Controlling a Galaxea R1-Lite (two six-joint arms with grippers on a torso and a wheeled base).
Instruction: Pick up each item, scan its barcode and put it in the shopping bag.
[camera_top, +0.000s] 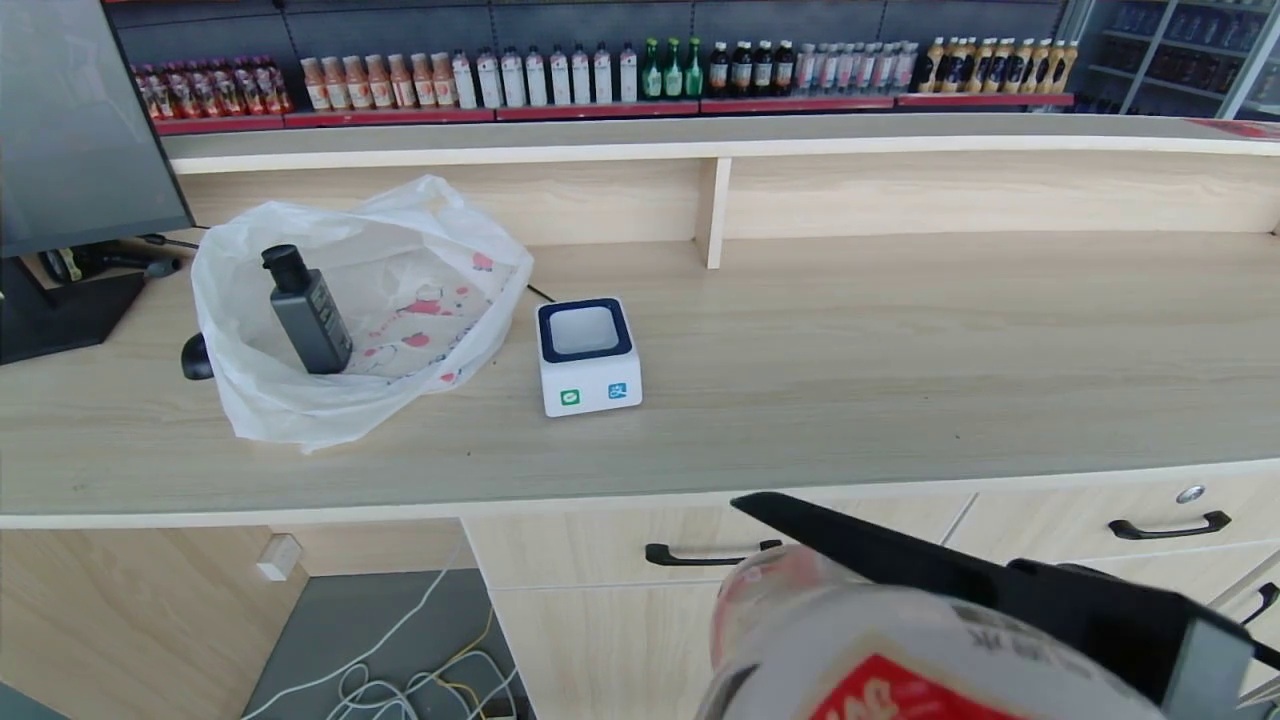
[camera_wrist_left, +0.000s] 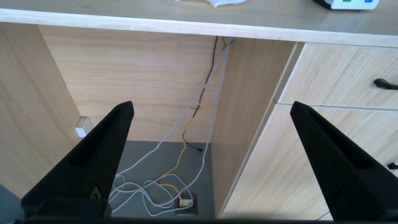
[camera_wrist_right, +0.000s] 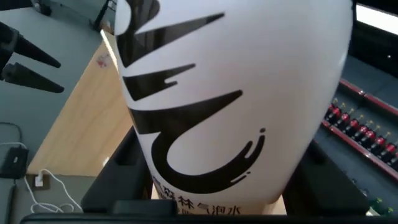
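Note:
My right gripper (camera_top: 790, 570) is raised at the front right, in front of the counter's front edge, shut on a clear bottle (camera_top: 860, 650) with a white and red label. The right wrist view has this bottle (camera_wrist_right: 236, 93) close up, white with black strokes, between dark fingers (camera_wrist_right: 115, 180). A white plastic shopping bag (camera_top: 290, 405) lies open on the left of the counter with a dark grey bottle (camera_top: 310, 320) standing in it. Beside the bag sits the white scanner (camera_top: 588, 355) with a blue-rimmed top. My left gripper (camera_wrist_left: 211, 112) is open and empty, a little above counter height, facing the cabinet.
A monitor (camera_top: 80, 120) stands on the counter's far left, with a raised wooden shelf (camera_top: 715, 210) behind. Drawers with black handles (camera_top: 700, 555) are under the counter, and loose cables (camera_wrist_left: 168, 186) lie on the floor. Bottles line the far shelves (camera_top: 600, 75).

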